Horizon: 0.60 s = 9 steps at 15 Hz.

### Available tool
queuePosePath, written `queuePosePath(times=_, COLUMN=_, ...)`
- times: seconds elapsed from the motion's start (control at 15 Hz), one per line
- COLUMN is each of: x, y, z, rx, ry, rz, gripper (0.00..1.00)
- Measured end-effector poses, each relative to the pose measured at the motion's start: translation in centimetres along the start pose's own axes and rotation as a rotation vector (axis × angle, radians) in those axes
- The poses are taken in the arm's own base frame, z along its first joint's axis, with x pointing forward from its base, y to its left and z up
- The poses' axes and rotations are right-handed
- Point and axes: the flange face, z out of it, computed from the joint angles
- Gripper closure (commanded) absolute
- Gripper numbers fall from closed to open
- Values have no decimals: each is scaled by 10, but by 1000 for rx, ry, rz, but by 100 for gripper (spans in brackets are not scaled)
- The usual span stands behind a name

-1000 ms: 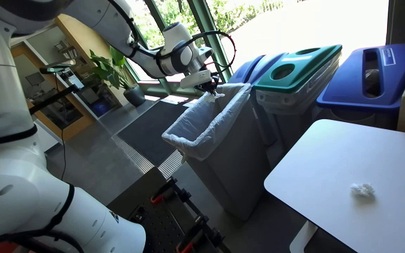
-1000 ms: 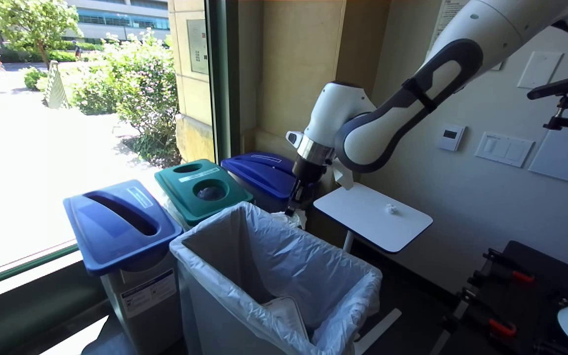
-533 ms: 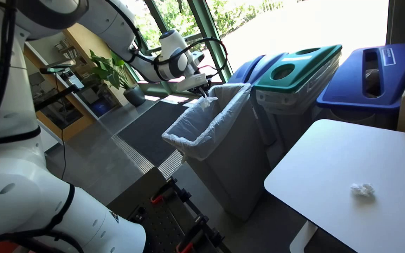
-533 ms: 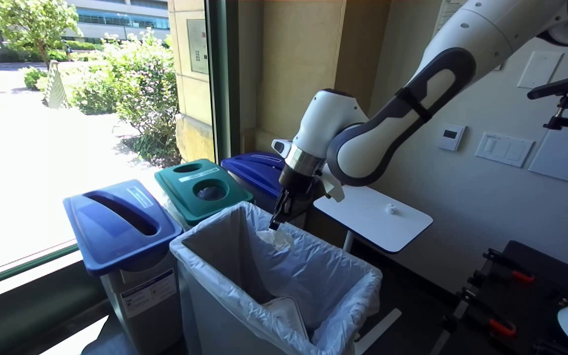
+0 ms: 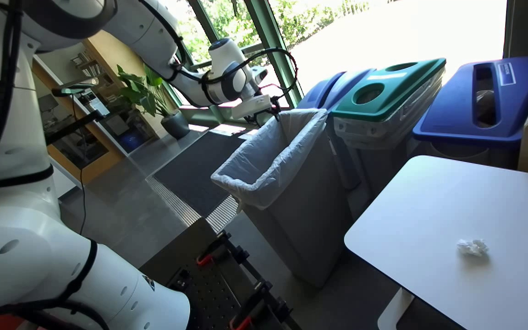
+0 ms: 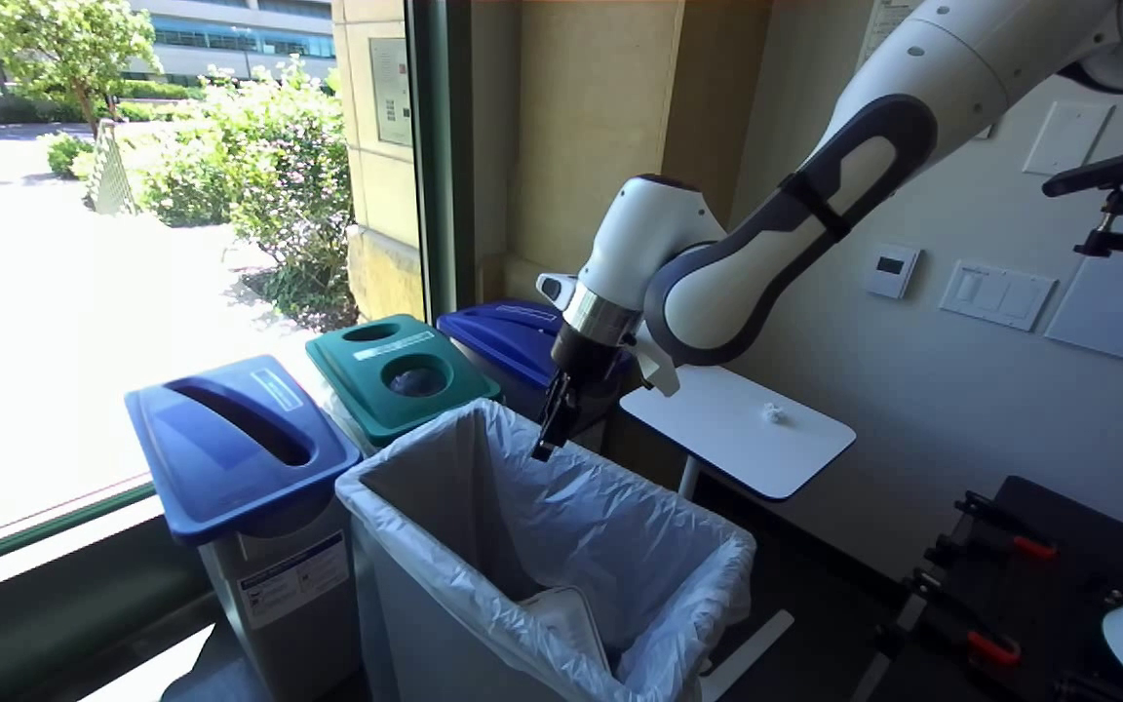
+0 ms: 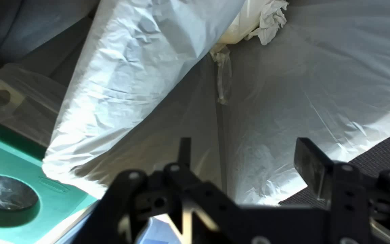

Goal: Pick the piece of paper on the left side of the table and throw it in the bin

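The gripper (image 7: pixel 244 147) blurs along the bottom of the wrist view, its body cropped there. At the top, the folded liner (image 7: pixel 141 61) partly hides a pale object (image 7: pixel 244 25), too cropped to name. In an exterior view, the right edge crops the tabletop (image 5: pixel 438 211); in an exterior view, the bottom edge cuts the bin (image 6: pixel 445 634).

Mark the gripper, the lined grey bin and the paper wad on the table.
Gripper (image 7: pixel 244 152), in the wrist view, midway between its fingertips.
Lined grey bin (image 5: pixel 298 229), in an exterior view, its outer wall.
Paper wad (image 5: pixel 473 248), in an exterior view, its crumpled middle.
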Motion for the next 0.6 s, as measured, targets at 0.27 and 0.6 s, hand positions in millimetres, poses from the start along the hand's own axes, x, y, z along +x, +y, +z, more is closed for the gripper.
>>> queuePosePath(times=0.27, x=-7, y=28, z=-15, rx=-26, ry=12, rz=3, gripper=0)
queuePosePath(times=0.6, x=-40, y=85, z=-59, rx=-73, ry=27, rz=12, gripper=0)
